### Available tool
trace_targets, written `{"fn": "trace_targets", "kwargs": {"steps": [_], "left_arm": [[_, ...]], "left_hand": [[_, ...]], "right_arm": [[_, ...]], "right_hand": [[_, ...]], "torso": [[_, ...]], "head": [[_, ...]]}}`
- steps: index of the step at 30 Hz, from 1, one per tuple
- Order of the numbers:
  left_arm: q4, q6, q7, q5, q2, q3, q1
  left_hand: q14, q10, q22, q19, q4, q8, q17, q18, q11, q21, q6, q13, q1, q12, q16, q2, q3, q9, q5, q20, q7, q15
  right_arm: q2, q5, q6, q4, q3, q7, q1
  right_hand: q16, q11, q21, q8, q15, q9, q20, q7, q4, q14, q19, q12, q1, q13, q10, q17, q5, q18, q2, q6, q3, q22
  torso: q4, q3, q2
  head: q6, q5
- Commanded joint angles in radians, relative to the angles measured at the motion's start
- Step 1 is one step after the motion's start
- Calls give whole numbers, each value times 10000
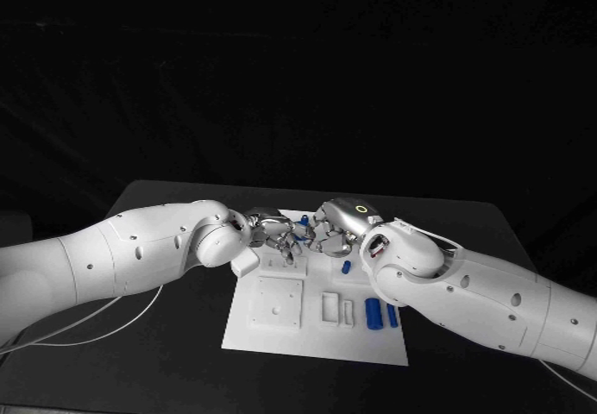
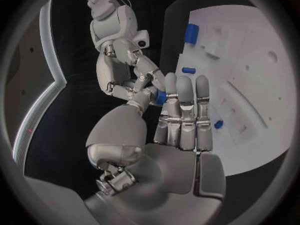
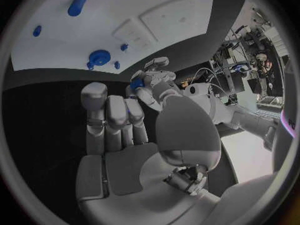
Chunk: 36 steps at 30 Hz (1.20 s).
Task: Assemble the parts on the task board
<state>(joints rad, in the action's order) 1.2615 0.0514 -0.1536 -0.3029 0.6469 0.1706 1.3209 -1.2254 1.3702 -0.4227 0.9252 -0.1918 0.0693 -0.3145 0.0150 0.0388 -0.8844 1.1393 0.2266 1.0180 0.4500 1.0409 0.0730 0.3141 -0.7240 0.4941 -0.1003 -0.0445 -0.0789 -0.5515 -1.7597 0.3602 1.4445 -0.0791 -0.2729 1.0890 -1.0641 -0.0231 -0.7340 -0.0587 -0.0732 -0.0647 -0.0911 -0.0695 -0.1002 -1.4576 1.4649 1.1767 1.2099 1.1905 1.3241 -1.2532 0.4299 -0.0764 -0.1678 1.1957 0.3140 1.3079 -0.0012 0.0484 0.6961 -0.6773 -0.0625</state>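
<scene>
Left hand (image 1: 272,231) and right hand (image 1: 331,235) meet above the task board (image 1: 284,332), apparently pinching one small blue part (image 2: 161,97) between them; next, seat it squarely.

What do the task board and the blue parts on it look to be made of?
Task board: looks like matte white plastic, with crisp moulded recesses and no glare. Blue parts: probably smooth plastic, evenly coloured, with a faint sheen; the small blue piece between both hands' fingers looks alike.

White task board (image 1: 280,332) lies flat mid-table, 2 blue cylindrical parts (image 1: 374,312) lying near its right edge.
</scene>
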Motion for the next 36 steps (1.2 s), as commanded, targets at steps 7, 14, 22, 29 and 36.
{"fn": "trace_targets", "kwargs": {"steps": [7, 14, 22, 29, 36], "left_arm": [[29, 372, 419, 289, -18, -36, 26], [11, 400, 417, 281, -13, -36, 23], [-17, 349, 318, 275, -6, -36, 17], [-30, 381, 257, 250, -6, -36, -7], [-56, 454, 322, 346, -9, -36, -26]], "left_hand": [[68, -79, 52, -52, -195, -25, 127, -91, -14, 15, 411, -87, 373, -54, -36, -43, 382, -4130, -290, 34, 377, 9], [104, -121, 113, -72, -23, -35, 241, -107, -57, 89, 330, -171, 535, -177, -170, -3, 266, -3856, -985, 77, 347, 48], [109, -167, 322, 10, 501, -42, 405, -150, -86, 370, 358, -261, 344, -322, -390, -425, -432, -3074, -2057, 163, 435, 117], [43, -157, 476, 177, 1022, -5, 436, -150, -68, 561, 474, -225, 127, -272, -382, -743, -1132, -2814, -2302, 173, 447, 111], [127, -321, 564, 224, 1454, -19, 450, -150, -100, 678, 353, -108, 216, -129, -334, -750, -1420, -2594, -2364, 201, 384, 138]], "right_arm": [[-52, 317, -266, -49, 26, 16, -54], [-91, 508, -236, -25, 26, 132, -61], [-146, 641, -165, 13, 26, 244, -79], [-181, 761, -143, 22, 26, 333, -89], [-205, 842, -167, 20, 26, 424, -97]], "right_hand": [[39, 14, 58, -38, -18, -3, -49, 73, 78, -20, 553, -39, 145, -3, -29, 4, -36, -9, 73, 107, 89, 716], [42, -11, 43, -38, -37, -6, -72, 99, -47, -16, 554, -24, 162, 16, -22, -2, -191, 14, 157, 248, 442, 733], [25, -21, 13, -37, -44, -7, -84, 113, -236, -25, 554, -11, 105, 34, -5, -18, -233, 26, 227, 344, 681, 758], [19, -26, 7, -38, -50, -8, -89, 120, -251, -24, 554, -8, 79, 38, 0, -25, -338, 24, 256, 355, 683, 761], [20, -27, -1, -38, -54, -8, -91, 125, -232, -25, 555, -8, 57, 39, 1, -25, -428, 24, 268, 351, 640, 763]], "torso": [[5, 13, 1], [8, 7, -1], [4, 11, 3], [0, 12, 2], [2, 10, -3]], "head": [[-24, 11], [-34, 3], [-52, 0], [-100, 4], [-122, -13]]}}
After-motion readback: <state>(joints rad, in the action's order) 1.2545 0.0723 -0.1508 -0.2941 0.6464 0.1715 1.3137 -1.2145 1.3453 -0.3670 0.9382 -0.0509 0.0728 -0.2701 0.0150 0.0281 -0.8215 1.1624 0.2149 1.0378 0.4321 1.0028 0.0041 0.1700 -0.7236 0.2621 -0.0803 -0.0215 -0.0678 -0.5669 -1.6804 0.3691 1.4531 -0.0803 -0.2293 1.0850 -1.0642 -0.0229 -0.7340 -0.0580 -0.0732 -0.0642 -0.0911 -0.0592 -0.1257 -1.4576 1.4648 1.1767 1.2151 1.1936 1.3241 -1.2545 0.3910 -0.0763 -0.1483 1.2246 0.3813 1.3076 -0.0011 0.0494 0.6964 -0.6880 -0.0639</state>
